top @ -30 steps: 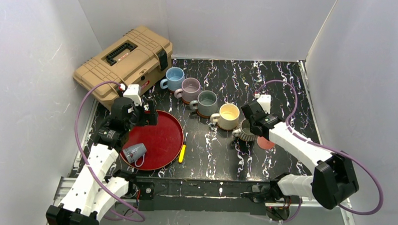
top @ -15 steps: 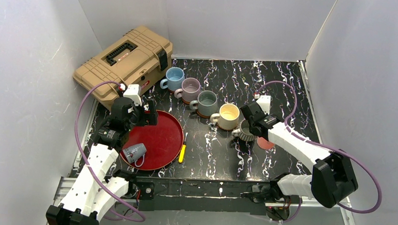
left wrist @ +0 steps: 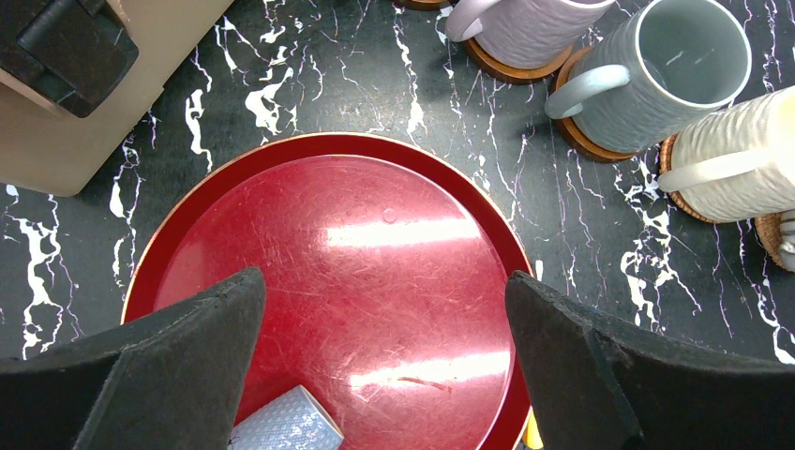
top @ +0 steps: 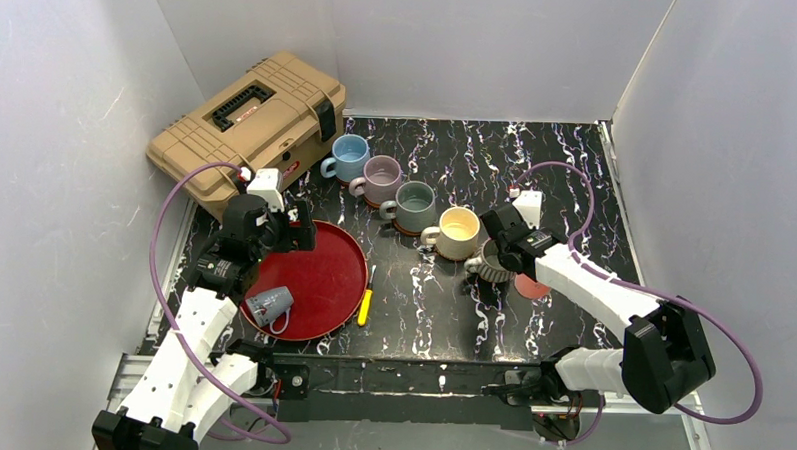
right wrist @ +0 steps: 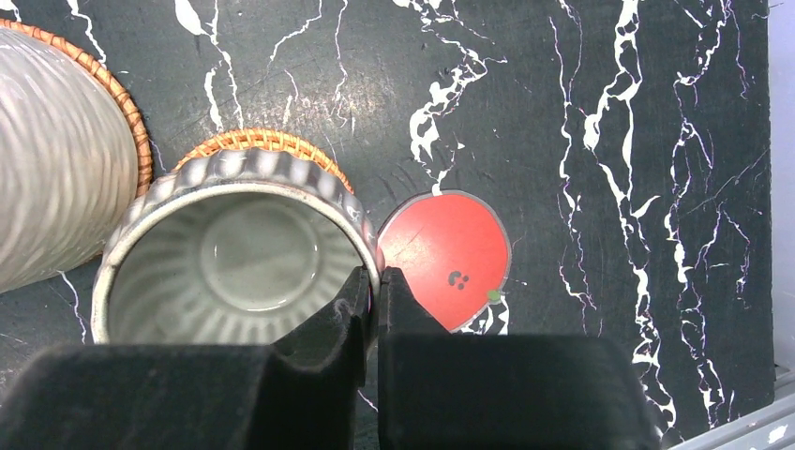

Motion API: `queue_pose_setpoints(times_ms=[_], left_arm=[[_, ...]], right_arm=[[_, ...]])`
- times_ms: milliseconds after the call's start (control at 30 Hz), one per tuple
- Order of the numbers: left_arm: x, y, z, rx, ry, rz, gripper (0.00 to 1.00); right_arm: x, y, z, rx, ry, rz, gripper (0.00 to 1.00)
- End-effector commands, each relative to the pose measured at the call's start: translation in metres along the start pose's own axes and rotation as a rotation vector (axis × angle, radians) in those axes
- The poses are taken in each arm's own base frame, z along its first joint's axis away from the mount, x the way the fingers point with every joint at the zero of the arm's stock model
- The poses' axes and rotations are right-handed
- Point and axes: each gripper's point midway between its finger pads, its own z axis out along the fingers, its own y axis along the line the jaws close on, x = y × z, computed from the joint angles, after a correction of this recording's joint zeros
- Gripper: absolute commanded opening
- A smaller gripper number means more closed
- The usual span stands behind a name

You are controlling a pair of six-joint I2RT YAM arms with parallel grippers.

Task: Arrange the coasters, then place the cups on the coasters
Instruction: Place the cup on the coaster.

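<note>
Right arm barely shifted. Right gripper (right wrist: 377, 291) pinches the rim of the ribbed mug (right wrist: 234, 253), apparently seated on the woven coaster (right wrist: 253, 141). Left gripper (left wrist: 382, 284) gapes, idle. Next move, in my judgement: release cleanly.

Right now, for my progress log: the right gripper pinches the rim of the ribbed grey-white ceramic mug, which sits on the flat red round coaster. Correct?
No: the right wrist view shows the ribbed grey-white mug on the orange-brown woven coaster; the flat red coaster lies bare beside it. The right gripper does pinch its rim.
</note>
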Motion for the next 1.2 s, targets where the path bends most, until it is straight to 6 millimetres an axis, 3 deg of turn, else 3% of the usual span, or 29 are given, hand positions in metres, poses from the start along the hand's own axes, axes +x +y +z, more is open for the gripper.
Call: queue_pose_setpoints(times_ms=[0,267,400,567,700,1167], left_arm=[[-0.004,0.002,-0.001,-0.006,-0.019,0.004,0.98],[-0.004,0.001,-0.001,-0.003,-0.018,0.005,0.98],[-0.003,0.002,-0.001,-0.004,-0.016,0.005,0.98],[-0.003,0.001,-0.001,-0.001,-0.014,0.005,0.98],[-0.002,0.001,0.0,0.0,-0.008,0.005,0.98],[0.012,-0.003,0.004,0.008,0.062,-0.05,0.98]], right_arm=[[-0.016,0.004,0.0,0.007,-0.06,0.064,0.15],[-0.016,0.005,-0.001,-0.001,-0.061,0.068,0.3],[-0.017,0.005,-0.001,-0.001,-0.062,0.069,0.31],[-0.022,0.006,-0.005,-0.013,-0.071,0.079,0.49],[-0.026,0.005,-0.01,-0.022,-0.076,0.084,0.55],[-0.05,0.01,-0.039,-0.132,-0.117,0.106,0.76]])
